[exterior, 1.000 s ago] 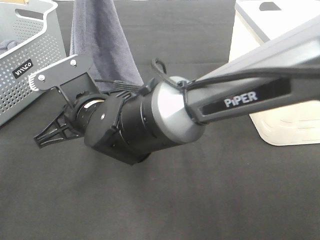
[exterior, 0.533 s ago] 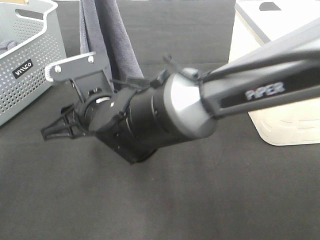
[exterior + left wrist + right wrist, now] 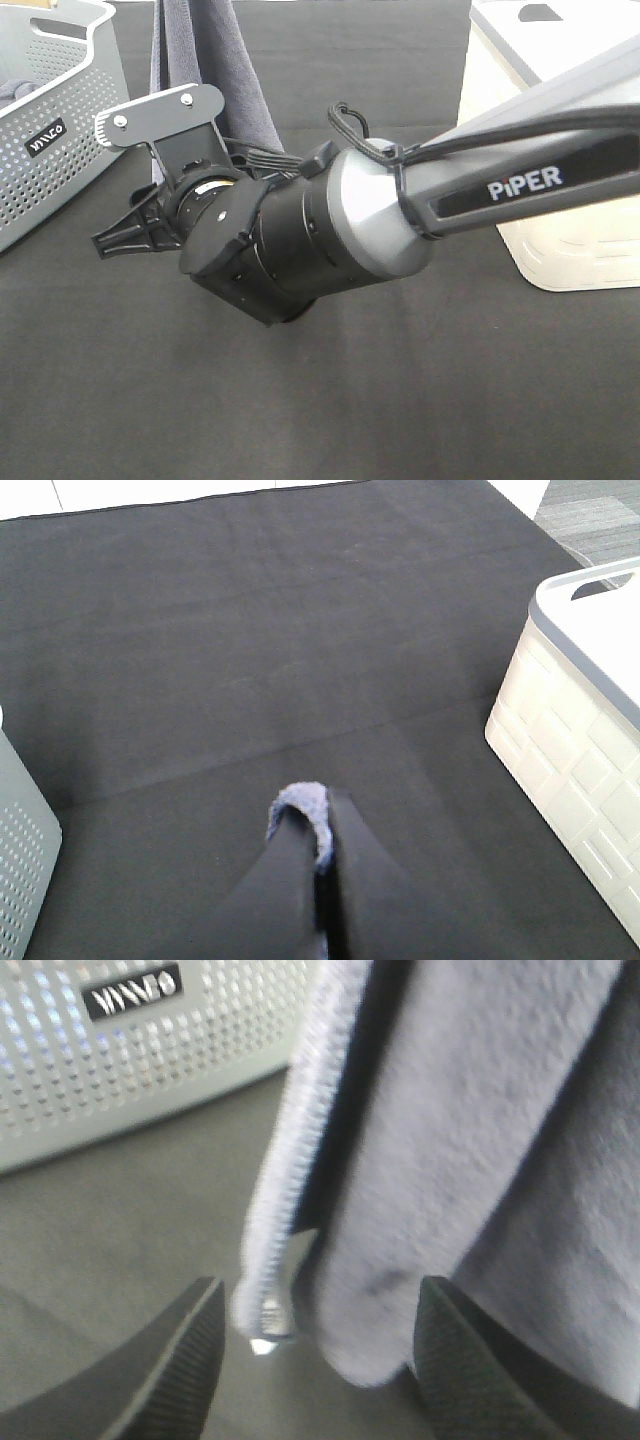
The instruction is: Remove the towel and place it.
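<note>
slate-grey towel (image 3: 205,70) hangs in a long, loosely gathered drape over the black counter (image 3: 400,400). its upper end runs out of the top of the high view and its lower end is hidden there behind the right arm (image 3: 500,190). the left hand (image 3: 320,825) is pressed together on a small fold of the cloth, and a bluish loop of pile pokes out at the tips of its dark fingers (image 3: 280,890), with the counter well below them. the right arm, lettered "piper", reaches across the middle of the high view toward the left. there the right hand (image 3: 125,235) sits low beside the hanging cloth, near the perforated grey basket (image 3: 50,140) at the counter's left side. seen from the right wrist, that hand is spread apart, its ribbed fingers (image 3: 180,1360) set wide with nothing gripped. the towel's stitched edge and bottom corner dangle between them, above the counter and in front of the basket's dotted wall. whether the cloth brushes either finger cannot be told through the blur. a small pale glint shows at the lowest corner of the stitched edge, too soft to make out. a white bin (image 3: 540,200) with a grey rim stands at the counter's right side, well apart from the towel. the left wrist view shows the same bin off to one side and a sliver of the grey basket at the other.
</note>
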Tool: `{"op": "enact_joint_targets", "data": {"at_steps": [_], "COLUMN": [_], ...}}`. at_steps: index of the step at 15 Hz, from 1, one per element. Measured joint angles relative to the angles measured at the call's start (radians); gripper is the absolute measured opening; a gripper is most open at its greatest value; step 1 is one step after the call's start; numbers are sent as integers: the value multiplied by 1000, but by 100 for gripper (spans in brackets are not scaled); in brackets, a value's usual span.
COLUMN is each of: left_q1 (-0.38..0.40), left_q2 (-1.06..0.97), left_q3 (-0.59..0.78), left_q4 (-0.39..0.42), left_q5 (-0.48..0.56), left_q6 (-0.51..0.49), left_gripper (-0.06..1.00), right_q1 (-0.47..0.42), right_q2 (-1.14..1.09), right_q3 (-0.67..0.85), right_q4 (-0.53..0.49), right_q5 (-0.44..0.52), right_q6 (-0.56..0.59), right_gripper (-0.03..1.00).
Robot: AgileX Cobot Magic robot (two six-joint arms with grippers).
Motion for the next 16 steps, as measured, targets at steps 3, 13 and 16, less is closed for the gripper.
{"op": "enact_joint_targets", "data": {"at_steps": [3,13,16], "left_q1": [0,0,0], "left_q2": [0,0,0], "left_q3": [0,0,0], "left_q4": [0,0,0], "left_q5": [-7,-20,-20], "left_q6": [0,0,0], "left_gripper": [0,0,0], "right_q1": [0,-55,-55], "right_q2": [14,46,66], "right_q3": [0,0,0], "right_q4": [-156,-289,-332], "right_q5": [0,1,5], "right_q6": [136,341,392], "right_gripper": [56,54,53]}}
